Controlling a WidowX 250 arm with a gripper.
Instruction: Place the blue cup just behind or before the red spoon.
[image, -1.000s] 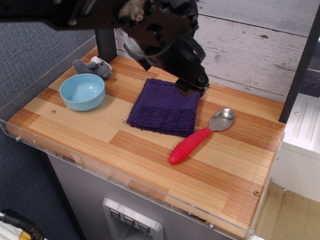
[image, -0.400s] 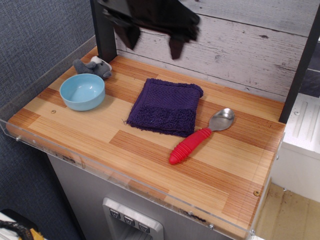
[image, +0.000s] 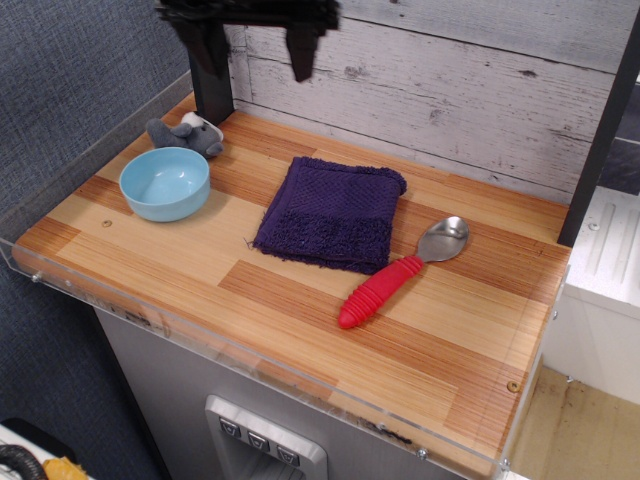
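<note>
The blue cup (image: 165, 183) stands upright and empty on the left side of the wooden tabletop. The red spoon (image: 381, 290) lies right of centre, its red handle pointing to the front left and its silver bowl to the back right. My gripper (image: 256, 60) hangs high at the top of the view, above the table's back left and in front of the plank wall. Its two dark fingers (image: 302, 55) are spread apart with nothing between them. It is well above and behind the cup, far from the spoon.
A folded purple towel (image: 333, 212) lies between cup and spoon, its front right corner close to the spoon's handle. A small grey stuffed toy (image: 186, 134) sits just behind the cup. A black post (image: 212, 95) stands at the back left. A clear acrylic rim (image: 90, 290) runs along the table's edges.
My gripper has moved left, still high, now near the back left. The cup, spoon and towel have not moved.
</note>
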